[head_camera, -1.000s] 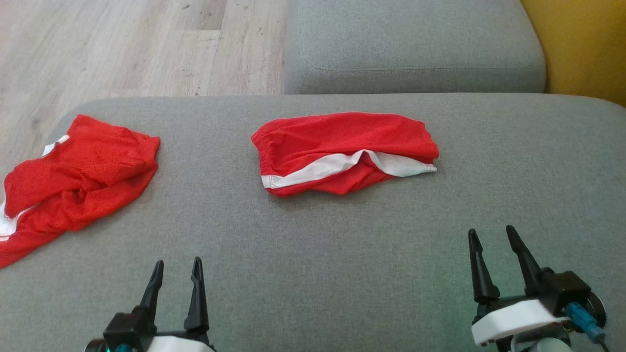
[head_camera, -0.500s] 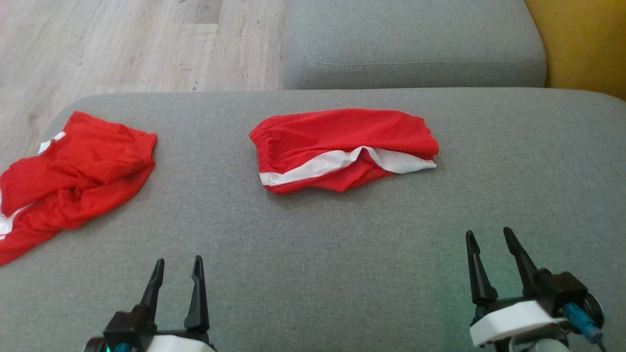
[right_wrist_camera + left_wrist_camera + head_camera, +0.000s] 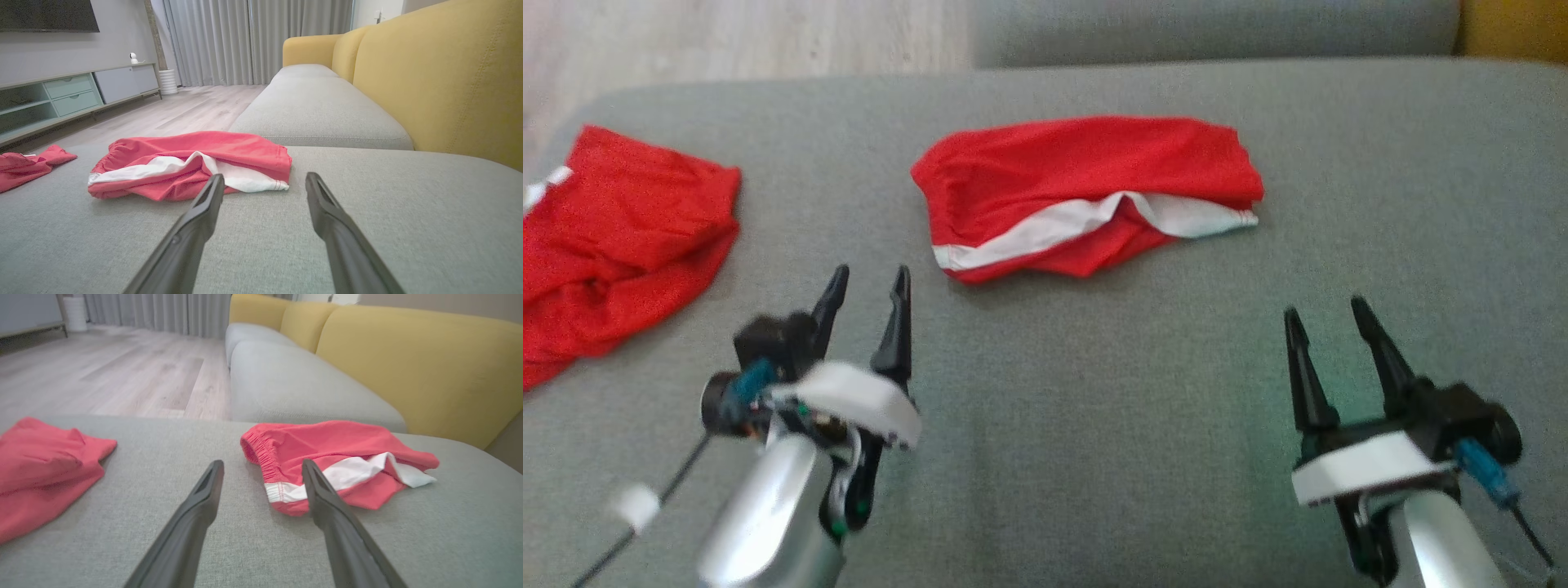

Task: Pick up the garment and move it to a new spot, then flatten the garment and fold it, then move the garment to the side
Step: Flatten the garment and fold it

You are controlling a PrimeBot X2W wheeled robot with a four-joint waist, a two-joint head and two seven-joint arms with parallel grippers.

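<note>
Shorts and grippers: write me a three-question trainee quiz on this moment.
1. True or false: the left gripper is shut on the middle shorts.
2. How many red garments lie on the cushion? A one, B two, C three.
3. Fill in: the right gripper is ___ and holds nothing.
Key: 1 false; 2 B, the middle shorts and the left shorts; 3 open.
</note>
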